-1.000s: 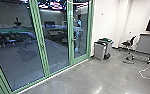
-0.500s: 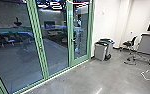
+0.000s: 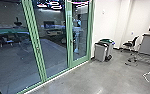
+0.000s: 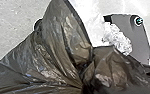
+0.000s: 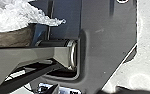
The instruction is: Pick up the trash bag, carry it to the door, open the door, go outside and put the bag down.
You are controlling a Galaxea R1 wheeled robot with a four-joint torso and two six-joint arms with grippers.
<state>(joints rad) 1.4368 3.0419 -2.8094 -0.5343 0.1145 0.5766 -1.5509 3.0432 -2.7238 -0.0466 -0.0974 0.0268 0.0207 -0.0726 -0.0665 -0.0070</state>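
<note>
Brownish-black, the trash bag (image 4: 53,55) bunches in shiny creases.

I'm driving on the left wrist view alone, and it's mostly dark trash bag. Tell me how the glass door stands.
Observer: In the head view, the green-framed glass door looks shut.
Operator: Report what's just to the right of it.
Observer: Two bins close together, a gray one in front of a green-topped one.
Operator: Go further right and name the next thing.
Observer: A dark office chair, farther off than the bins.
</note>
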